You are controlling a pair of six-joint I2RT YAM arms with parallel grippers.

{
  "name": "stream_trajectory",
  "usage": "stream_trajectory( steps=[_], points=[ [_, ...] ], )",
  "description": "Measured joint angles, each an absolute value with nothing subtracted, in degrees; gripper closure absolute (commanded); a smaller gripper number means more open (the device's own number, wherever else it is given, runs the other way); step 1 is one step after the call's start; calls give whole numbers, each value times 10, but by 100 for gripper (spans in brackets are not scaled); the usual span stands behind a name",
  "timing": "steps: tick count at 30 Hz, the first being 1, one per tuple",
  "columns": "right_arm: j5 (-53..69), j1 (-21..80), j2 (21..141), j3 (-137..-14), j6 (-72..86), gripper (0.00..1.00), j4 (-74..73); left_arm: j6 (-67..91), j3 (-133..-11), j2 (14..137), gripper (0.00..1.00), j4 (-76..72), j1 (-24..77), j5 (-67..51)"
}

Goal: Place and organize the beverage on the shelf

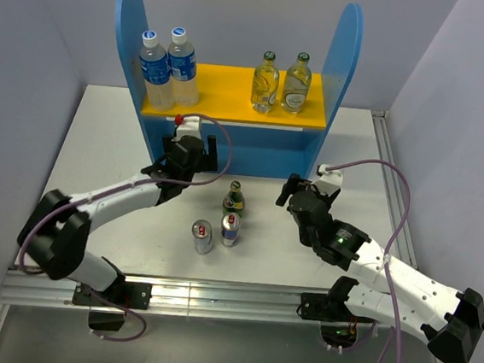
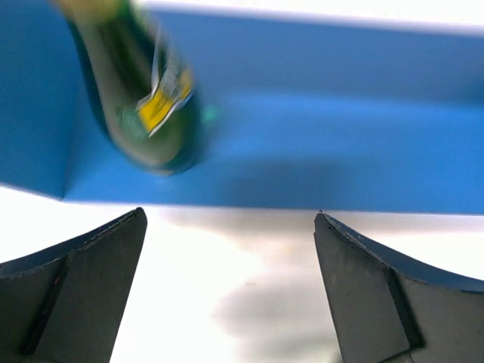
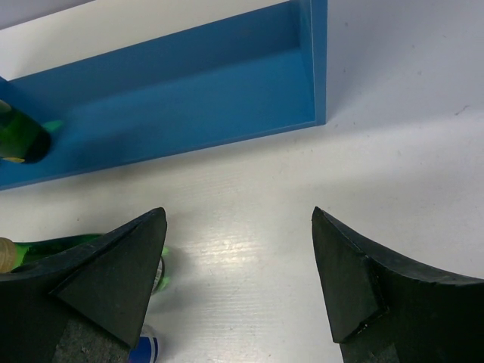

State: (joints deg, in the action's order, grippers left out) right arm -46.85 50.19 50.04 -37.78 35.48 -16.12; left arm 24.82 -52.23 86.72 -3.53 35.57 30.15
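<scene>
1. A glossy dark green bottle [image 2: 144, 98], blurred in the left wrist view, stands on the smooth blue base of the shelf [image 2: 340, 151]. It is ahead and left of the left gripper [image 2: 229, 214], whose jaws gape wide and empty.
2. The right gripper [image 3: 237, 211] is likewise spread and empty. To its left a second green bottle [image 1: 234, 198], a metal can [image 1: 202, 236] and another can [image 1: 230, 229] cluster on the white table [image 1: 109, 134].
3. Beyond, the yellow-orange board [image 1: 224, 102] carries two glass bottles [image 1: 266, 85] and two plastic water bottles [image 1: 168, 71].

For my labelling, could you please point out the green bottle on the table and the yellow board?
green bottle [image 1: 234, 202]: top view, its body.
yellow board [image 1: 224, 96]: top view, bare middle.
</scene>
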Motion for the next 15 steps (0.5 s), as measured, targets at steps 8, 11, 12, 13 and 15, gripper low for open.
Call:
stream_trajectory(
  steps=[8,11,12,13,15],
  points=[
    [-469,502,499,-378,364,16,-171,247,-518,732,1,-52,381,276],
    [-469,502,499,-378,365,16,-173,247,-516,719,1,-47,382,264],
    [-469,502,500,-378,366,16,-173,247,-514,717,1,-46,383,259],
    [-469,502,500,-378,366,16,-173,246,-510,713,1,-45,385,251],
    [-469,502,500,-378,366,16,-174,244,-501,704,1,-37,394,232]
  ],
)
